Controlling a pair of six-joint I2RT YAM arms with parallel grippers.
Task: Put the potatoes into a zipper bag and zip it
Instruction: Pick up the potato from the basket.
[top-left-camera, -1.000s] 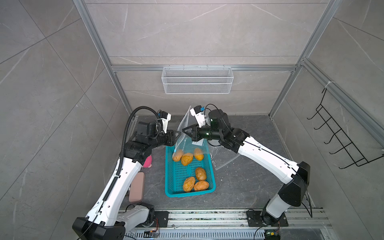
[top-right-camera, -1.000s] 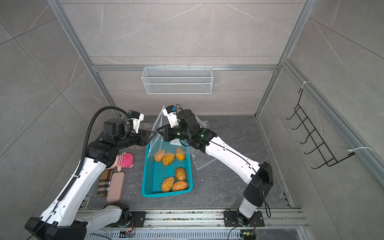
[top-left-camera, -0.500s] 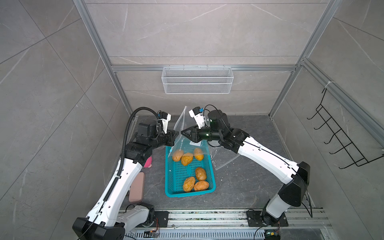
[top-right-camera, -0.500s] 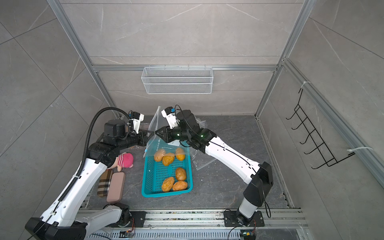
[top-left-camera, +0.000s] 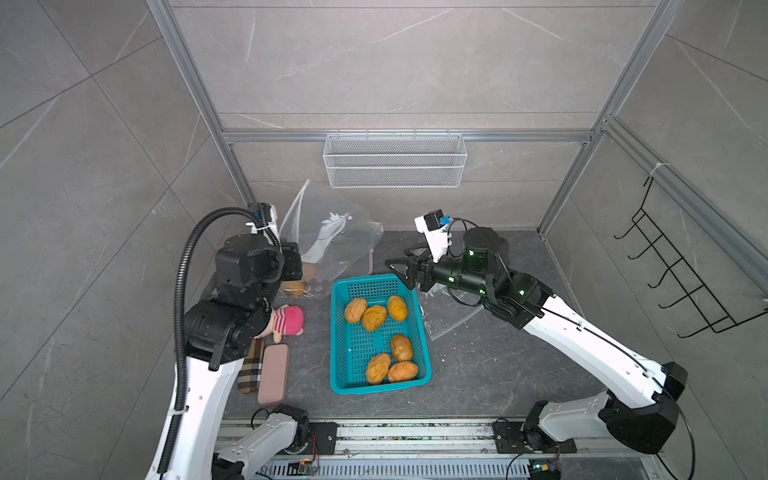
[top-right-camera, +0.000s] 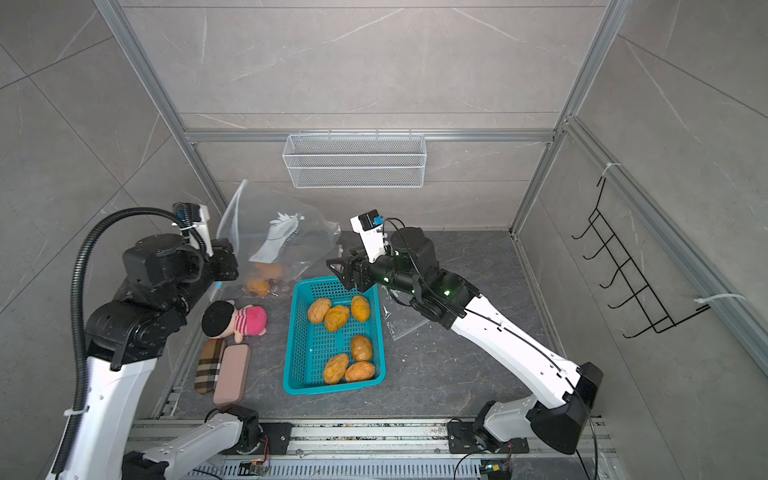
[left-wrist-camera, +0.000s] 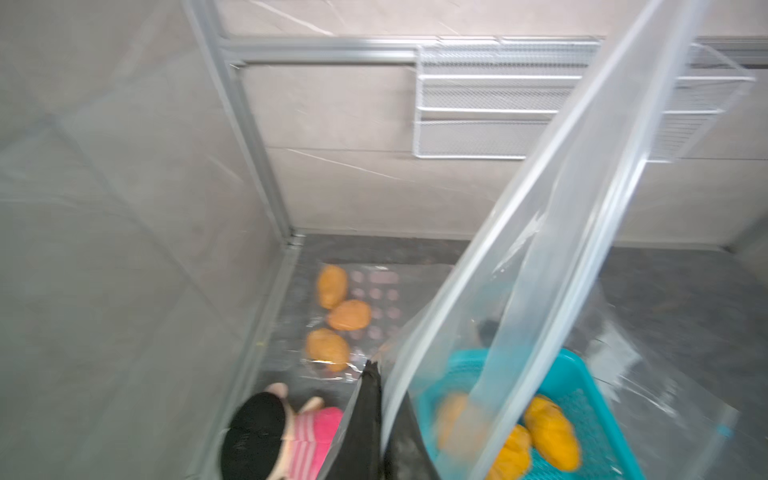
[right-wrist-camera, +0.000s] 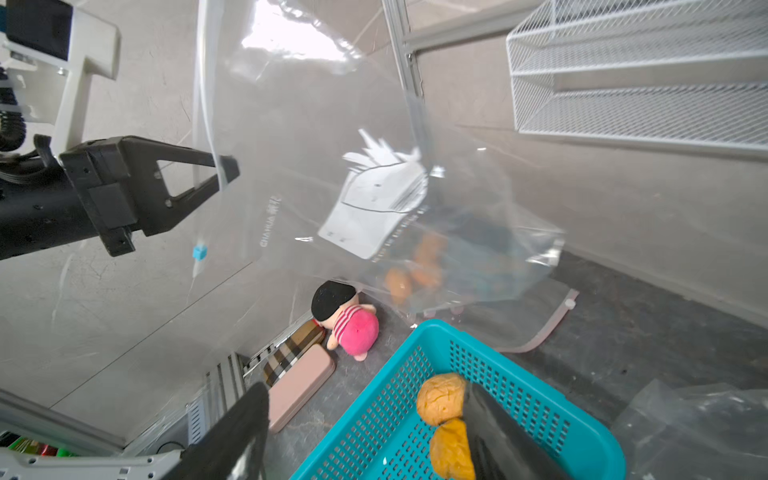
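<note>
At my left hand (right-wrist-camera: 230, 172): clenched on the zip edge of the bag (top-left-camera: 332, 232), which I hold up off the bench (top-left-camera: 478, 374).
At my right hand (top-left-camera: 398, 272): released, jaws spread wide with nothing between them. It hovers over the far end of the basket (top-left-camera: 340, 374), just beside the bag.
Bag: clear, with a white printed label (right-wrist-camera: 374, 199). A blue slider (right-wrist-camera: 200, 252) sits on the zip strip just past my left hand's pinch. The lower part droops toward the bench behind the basket.
Potatoes in the basket: six in both top views. Three cluster at the far end (top-left-camera: 374, 318) and three at the near end (top-left-camera: 377, 368).
Potatoes outside the basket: three (left-wrist-camera: 349, 314) lie close together on dotted plastic (left-wrist-camera: 382, 291) in the back-left corner of the bench. I cannot tell whether they are inside it.
Basket: teal, slotted, lengthwise in the middle of the bench between my arms.
Spare bag (top-left-camera: 449, 320): clear, flat on the bench under my right arm, touching the basket's right side.
Doll (top-left-camera: 286, 322): pink with a black head, lying just left of the basket.
Cases: a plaid one (top-left-camera: 251, 365) and a pink one (top-left-camera: 273, 374), side by side, nearer than the doll.
Wire shelf (top-left-camera: 395, 160): on the back wall, above the bag.
</note>
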